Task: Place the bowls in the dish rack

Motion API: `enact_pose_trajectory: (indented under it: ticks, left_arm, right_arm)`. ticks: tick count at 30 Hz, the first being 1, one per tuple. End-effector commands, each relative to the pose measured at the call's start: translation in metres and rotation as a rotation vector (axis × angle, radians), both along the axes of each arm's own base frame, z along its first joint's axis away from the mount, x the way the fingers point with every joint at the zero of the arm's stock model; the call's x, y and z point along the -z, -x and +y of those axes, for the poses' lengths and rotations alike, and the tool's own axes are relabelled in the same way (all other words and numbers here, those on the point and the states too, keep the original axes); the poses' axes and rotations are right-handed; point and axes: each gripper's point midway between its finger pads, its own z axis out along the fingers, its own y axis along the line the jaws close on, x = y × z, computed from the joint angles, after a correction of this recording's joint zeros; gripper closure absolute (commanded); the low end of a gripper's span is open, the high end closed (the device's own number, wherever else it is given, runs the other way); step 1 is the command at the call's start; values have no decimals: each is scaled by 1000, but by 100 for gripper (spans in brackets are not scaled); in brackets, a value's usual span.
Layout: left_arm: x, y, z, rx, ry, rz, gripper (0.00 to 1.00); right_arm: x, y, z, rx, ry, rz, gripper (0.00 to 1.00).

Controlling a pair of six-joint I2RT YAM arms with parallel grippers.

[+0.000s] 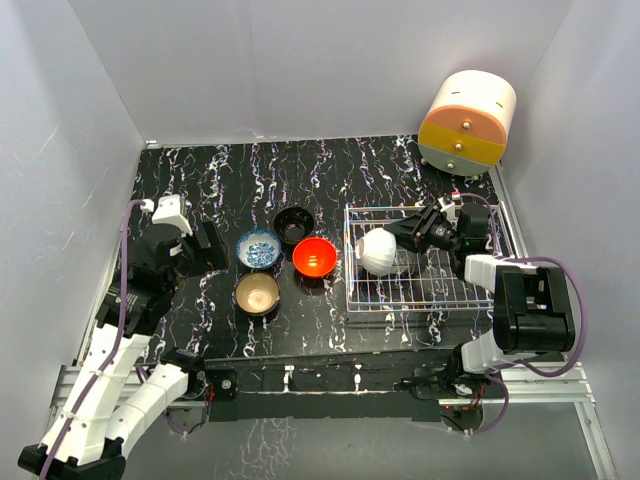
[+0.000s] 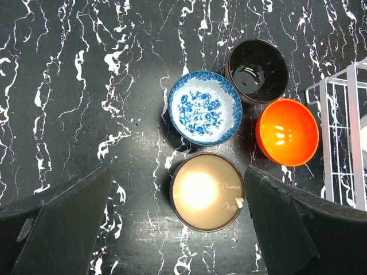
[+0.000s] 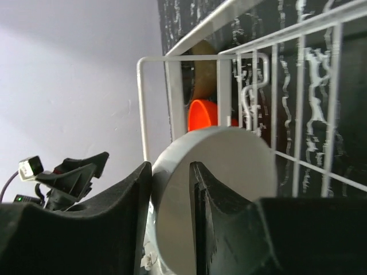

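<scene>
My right gripper (image 1: 400, 240) is opening on the rim of the white bowl (image 1: 378, 251), which is tipped on its side over the left end of the wire dish rack (image 1: 455, 290). In the right wrist view the white bowl (image 3: 229, 172) sits between my fingers, one inside, one outside. On the table left of the rack lie the black bowl (image 1: 294, 222), the blue-and-white bowl (image 1: 258, 247), the red-orange bowl (image 1: 314, 257) and the tan-gold bowl (image 1: 257, 293). My left gripper (image 1: 205, 247) is open, above bare table left of the bowls.
A round cream-and-orange drawer cabinet (image 1: 467, 122) stands at the back right corner. Grey walls close in the table on three sides. The rack's left edge (image 2: 344, 137) shows at the right of the left wrist view.
</scene>
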Motion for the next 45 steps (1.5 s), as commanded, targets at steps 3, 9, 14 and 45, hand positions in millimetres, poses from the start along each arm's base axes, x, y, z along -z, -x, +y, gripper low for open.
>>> enact_pose_trajectory:
  ticks: [3, 9, 14, 45]
  left_arm:
    - [-4, 6, 1, 6, 6, -18, 3]
    - [-9, 7, 5, -3, -8, -27, 3]
    - [-7, 8, 4, -2, -3, -26, 3]
    - [3, -2, -7, 28, 22, -21, 3]
  right_arm:
    - [51, 18, -9, -17, 45, 129, 66]
    - [53, 16, -20, 42, 97, 118, 66]
    - [51, 8, -36, 93, 217, 100, 65]
    - [-41, 24, -34, 110, 786, -222, 37]
